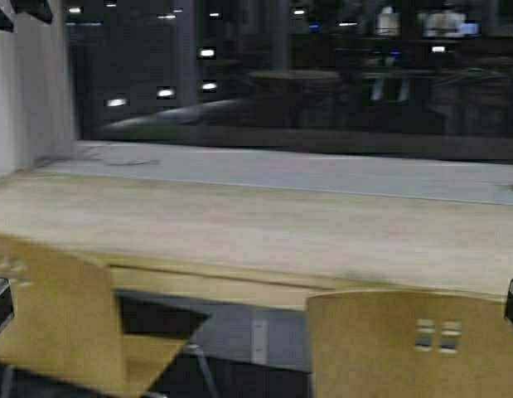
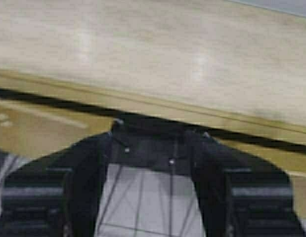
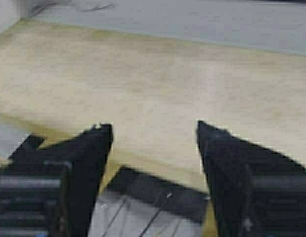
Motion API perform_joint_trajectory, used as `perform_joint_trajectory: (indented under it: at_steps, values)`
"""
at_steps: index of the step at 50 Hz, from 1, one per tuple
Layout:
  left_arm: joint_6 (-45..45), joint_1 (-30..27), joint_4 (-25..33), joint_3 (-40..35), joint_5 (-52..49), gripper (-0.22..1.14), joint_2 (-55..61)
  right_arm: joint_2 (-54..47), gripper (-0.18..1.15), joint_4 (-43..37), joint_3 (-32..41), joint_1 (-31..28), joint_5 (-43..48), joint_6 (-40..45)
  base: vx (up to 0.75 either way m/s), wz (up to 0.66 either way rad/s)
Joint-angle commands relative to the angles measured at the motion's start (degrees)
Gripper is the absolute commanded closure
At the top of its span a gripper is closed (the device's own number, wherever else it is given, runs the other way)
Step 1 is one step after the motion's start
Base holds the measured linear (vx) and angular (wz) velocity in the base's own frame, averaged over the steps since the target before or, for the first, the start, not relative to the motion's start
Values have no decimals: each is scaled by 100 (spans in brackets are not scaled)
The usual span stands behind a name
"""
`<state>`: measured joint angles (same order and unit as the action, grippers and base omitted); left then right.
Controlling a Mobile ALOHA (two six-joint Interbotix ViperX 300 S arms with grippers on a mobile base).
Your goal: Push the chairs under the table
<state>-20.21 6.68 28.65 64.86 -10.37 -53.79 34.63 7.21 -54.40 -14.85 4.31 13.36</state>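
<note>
Where the table (image 1: 239, 224) ends, two chairs (image 1: 405, 340), partly tucked.

A dark window (image 1: 322, 75) fills the far side — small bright lights reflect across its glass. Below it runs a pale grey ledge (image 1: 322, 170), with a thin dark something — too blurred to identify — lying near its left end. A white wall (image 1: 24, 91) stands at left.

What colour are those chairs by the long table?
Tan-yellow wood, as seen on the right chair in the high view.
</note>
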Motion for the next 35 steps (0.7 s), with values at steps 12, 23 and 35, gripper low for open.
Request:
perform_joint_trajectory:
  at_steps: [12, 23, 35]
  values:
    - [185, 0, -9, 44, 62, 8, -26, 0, 9, -18, 35, 9, 53, 0, -20, 32]
    - [316, 9, -9, 132, 88, 8, -18, -97, 9, -35, 26, 9, 62, 9, -22, 28]
    - [316, 9, -9, 167, 237, 8, -53, -360, 9, -62, 176, 9, 88, 97, -30, 24]
